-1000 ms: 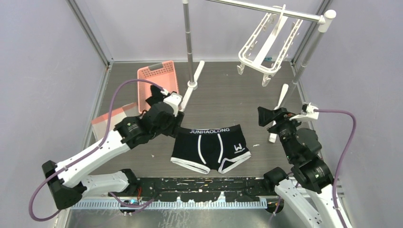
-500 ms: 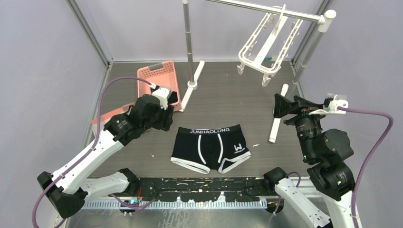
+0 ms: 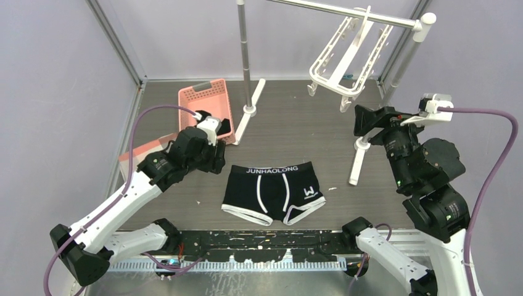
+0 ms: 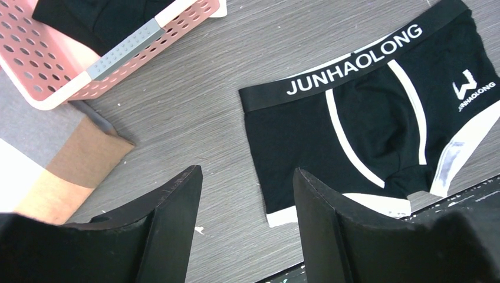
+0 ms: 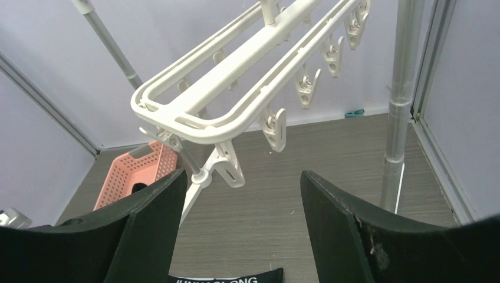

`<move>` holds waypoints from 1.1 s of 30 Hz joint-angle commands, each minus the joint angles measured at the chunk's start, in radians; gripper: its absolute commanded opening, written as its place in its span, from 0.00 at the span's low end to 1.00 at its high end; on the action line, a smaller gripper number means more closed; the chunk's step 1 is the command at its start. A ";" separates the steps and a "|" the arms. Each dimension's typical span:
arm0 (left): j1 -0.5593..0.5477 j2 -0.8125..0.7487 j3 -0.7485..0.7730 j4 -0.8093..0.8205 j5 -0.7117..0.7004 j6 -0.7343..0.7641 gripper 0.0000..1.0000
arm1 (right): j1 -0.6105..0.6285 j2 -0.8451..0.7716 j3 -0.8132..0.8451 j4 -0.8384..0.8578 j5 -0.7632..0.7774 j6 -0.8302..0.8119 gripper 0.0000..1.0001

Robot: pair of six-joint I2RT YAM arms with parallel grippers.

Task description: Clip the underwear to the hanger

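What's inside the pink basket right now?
Black fabric lies in the pink basket, by the wall with the grey grip. That wall covers its lower part; whether it is one piece or more cannot be told.

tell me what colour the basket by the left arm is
Pink basket, clearest in the left wrist view.

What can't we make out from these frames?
- Dark cloth in the pink basket: left wrist view, cut off by the top edge; kind unclear.
- Hanger hook: right wrist view, beyond the top edge.
- Underwear: right wrist view shows only a waistband strip at the bottom edge.
- Teal item by the back wall: too small to identify.
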 commanded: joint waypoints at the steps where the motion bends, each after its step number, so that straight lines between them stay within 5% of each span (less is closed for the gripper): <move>1: 0.006 -0.002 0.005 0.075 0.036 -0.007 0.61 | -0.003 0.057 0.083 0.015 0.012 -0.004 0.76; 12: 0.006 -0.063 -0.051 0.055 0.020 0.033 0.63 | -0.002 0.251 0.223 0.166 0.053 -0.106 0.76; 21: 0.007 -0.092 -0.068 0.058 0.053 0.032 0.63 | -0.018 0.475 0.442 0.085 0.099 -0.193 0.75; 33: 0.007 -0.063 -0.076 0.077 0.107 0.016 0.63 | -0.371 0.566 0.395 0.179 -0.484 -0.129 0.76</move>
